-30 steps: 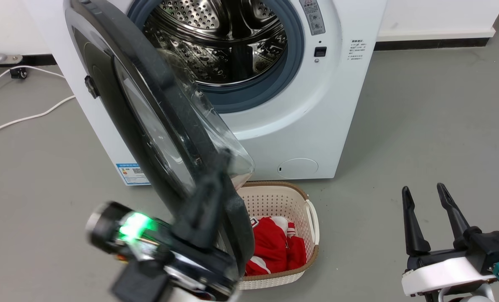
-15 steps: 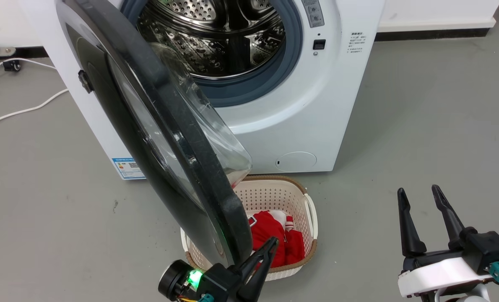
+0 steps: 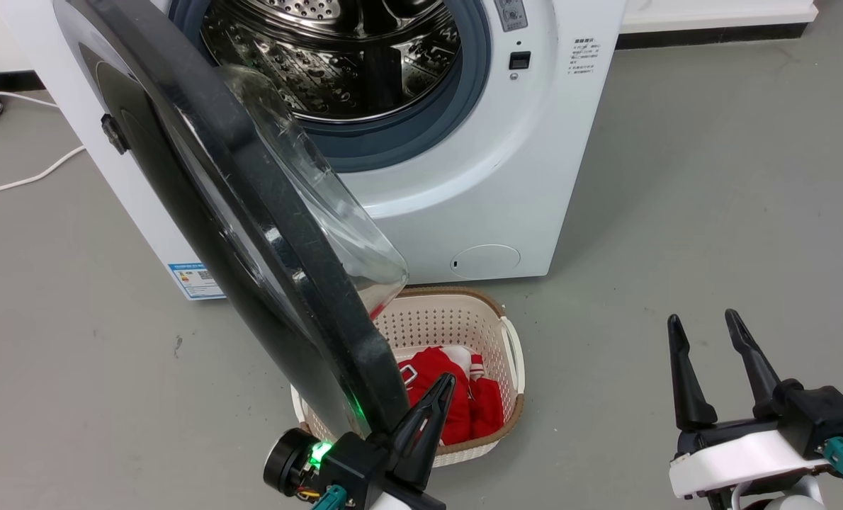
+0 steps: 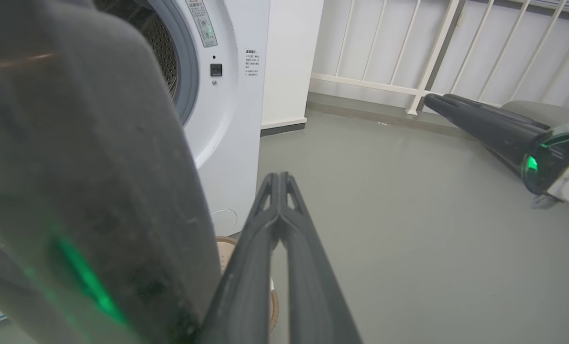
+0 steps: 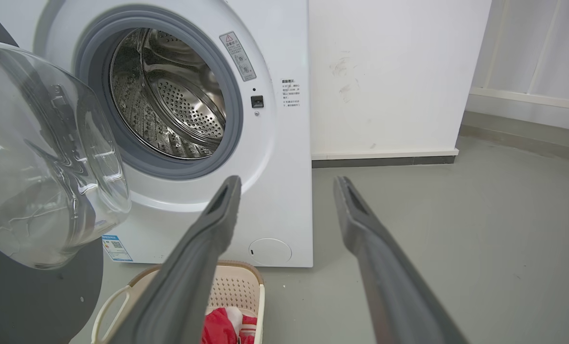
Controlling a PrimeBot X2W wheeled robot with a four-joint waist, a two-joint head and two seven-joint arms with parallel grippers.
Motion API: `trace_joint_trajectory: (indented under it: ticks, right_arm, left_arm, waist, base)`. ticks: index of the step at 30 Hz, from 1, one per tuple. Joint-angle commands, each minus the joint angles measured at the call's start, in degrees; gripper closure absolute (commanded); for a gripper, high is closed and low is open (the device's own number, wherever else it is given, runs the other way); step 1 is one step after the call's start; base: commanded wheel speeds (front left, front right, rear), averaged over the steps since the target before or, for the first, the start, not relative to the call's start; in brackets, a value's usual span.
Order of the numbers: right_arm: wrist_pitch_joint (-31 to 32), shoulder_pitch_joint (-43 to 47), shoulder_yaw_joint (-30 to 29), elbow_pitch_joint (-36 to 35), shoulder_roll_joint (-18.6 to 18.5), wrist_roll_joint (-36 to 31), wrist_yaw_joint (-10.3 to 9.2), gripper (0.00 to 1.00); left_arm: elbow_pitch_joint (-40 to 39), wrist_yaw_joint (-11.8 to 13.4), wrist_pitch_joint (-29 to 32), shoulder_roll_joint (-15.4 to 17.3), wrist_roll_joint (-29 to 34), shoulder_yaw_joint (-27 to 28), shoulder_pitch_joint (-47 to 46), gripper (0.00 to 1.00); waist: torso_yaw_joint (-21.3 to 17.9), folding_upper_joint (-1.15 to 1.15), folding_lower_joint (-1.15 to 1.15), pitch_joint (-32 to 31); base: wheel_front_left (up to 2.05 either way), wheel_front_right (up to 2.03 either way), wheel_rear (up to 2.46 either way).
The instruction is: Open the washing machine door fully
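**A:** Where do we have room to move?

**B:** The grey floor [image 3: 712, 177] on our right is wide and bare. On our left, the washing machine door [image 3: 251, 234] sticks out towards us. A cream basket [image 3: 512, 340] with red clothes [image 3: 467, 414] sits under the door's bottom edge, in front of the washing machine [image 3: 535, 177].

**A:** Where is the door from our left gripper [image 3: 444, 386]?

**B:** Just beside it. Our two fingers are pressed together with nothing between them. They are next to the door's low rim, on the side with the glass. We cannot tell if they touch it.

**A:** And our right gripper [image 3: 705, 320]?

**B:** Its fingers are spread apart and hold nothing. It is over the floor, well away from the door.

**A:** How does the door look?

**B:** It is big, round and shiny black. A clear glass bowl [image 3: 336, 212] bulges out towards the steel drum [image 3: 322, 64]. The door is swung partly open, and it joins the machine on our left.
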Motion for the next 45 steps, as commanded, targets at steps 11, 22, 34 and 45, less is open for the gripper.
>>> trace_joint_trajectory:
  ticks: [11,22,34,45]
  right_arm:
    - [-0.1,0.6,0.2,1.2,0.2,0.7,-0.04,0.00]
    - [-0.1,0.3,-0.2,1.1,0.1,0.3,-0.04,0.00]
    - [-0.1,-1.0,0.3,0.7,0.1,0.1,-0.04,0.00]
    - [-0.1,-1.7,2.2,-2.3,0.1,-0.3,-0.04,0.00]
  left_arm:
    - [-4.2,4.3,-1.2,3.2,0.0,4.3,4.4,1.00]
    - [-12.6,6.4,1.1,5.0,-0.5,4.0,11.5,1.00]
    - [-12.7,8.9,0.6,6.4,-3.8,9.8,11.7,1.00]
    - [-5.7,9.8,-1.7,9.4,-9.8,23.9,6.4,1.00]
  waist:
    - [3.0,0.00,0.00,-0.9]
    - [11.4,0.00,0.00,-0.8]
    - [18.9,0.00,0.00,0.0]
    - [19.2,0.00,0.00,1.9]
  base:
    - [0.00,0.00,0.00]
    - [0.00,0.00,0.00]
    - [0.00,0.00,0.00]
    - [0.00,0.00,0.00]
